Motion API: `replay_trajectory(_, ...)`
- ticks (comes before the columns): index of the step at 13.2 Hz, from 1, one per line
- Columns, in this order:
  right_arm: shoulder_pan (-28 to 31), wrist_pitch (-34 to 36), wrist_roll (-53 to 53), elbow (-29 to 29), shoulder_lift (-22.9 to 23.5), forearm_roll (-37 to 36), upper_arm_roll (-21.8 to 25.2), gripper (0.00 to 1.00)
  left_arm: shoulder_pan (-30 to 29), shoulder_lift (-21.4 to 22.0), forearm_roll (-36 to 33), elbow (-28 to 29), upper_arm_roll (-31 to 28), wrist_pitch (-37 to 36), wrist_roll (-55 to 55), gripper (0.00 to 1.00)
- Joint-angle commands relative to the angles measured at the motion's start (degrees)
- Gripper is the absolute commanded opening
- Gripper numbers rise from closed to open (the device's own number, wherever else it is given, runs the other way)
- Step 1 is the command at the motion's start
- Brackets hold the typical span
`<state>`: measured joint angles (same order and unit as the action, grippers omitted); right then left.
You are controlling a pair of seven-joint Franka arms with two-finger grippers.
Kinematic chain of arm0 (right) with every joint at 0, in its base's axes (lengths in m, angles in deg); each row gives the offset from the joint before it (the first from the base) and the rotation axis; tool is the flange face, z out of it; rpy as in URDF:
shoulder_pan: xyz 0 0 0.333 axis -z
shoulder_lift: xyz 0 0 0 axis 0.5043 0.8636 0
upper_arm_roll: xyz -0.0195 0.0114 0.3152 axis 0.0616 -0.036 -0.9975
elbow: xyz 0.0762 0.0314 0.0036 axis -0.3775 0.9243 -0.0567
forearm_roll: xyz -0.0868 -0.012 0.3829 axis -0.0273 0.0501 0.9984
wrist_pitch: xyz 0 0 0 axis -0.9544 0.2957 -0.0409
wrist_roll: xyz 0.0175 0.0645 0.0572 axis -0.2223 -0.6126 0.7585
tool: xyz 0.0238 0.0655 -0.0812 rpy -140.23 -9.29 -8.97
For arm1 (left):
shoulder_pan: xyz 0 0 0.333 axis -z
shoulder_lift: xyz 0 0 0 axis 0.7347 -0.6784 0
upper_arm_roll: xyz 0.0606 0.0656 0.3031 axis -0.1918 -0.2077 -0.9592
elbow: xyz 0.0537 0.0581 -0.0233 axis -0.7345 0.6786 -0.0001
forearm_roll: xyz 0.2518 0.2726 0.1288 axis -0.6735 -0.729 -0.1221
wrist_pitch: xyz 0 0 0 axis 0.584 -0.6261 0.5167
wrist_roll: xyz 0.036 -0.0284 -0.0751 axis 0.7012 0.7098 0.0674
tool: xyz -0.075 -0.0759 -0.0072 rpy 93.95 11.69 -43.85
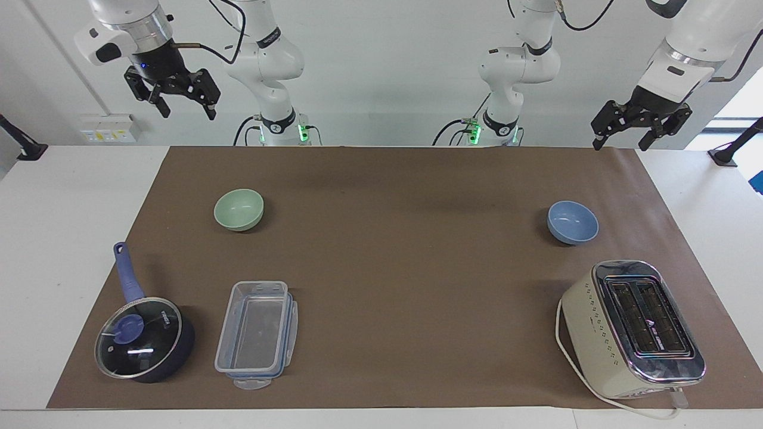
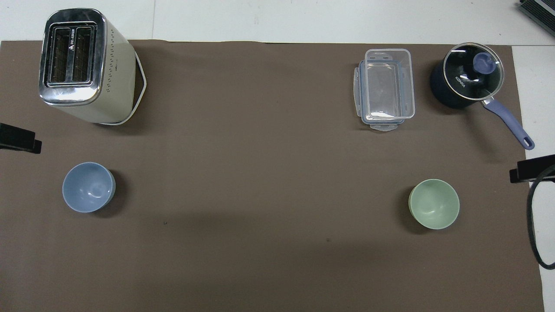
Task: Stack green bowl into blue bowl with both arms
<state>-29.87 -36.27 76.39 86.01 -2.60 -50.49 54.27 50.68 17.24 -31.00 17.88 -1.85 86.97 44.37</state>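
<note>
Toward the right arm's end from the blue bowl, well apart, I see the green bowl ungrasped. Right gripper and left gripper hang spread, empty. Judged: pre-reach; next, right descends onto green's rim.

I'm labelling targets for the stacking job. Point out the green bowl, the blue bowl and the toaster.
green bowl (image 1: 238, 208), facing view, on its inner hollow.
blue bowl (image 1: 573, 221), facing view, on its inner hollow.
toaster (image 1: 596, 325), facing view, on its cream side wall.
</note>
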Motion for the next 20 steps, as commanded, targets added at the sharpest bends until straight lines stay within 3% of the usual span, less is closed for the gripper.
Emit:
replay_trajectory(1,0.9,-0.9,1.3,-1.1,0.6,1.3,0.4,1.00,0.2,0.9,-0.7,0.8,-0.2,-0.5,0.2,1.00)
replay_trajectory(20,0.6,-1.4,1.1,-0.7,0.2,1.7,0.0,1.00,0.1,1.3,-0.7,1.4,-0.1,-0.1,-0.3,1.00)
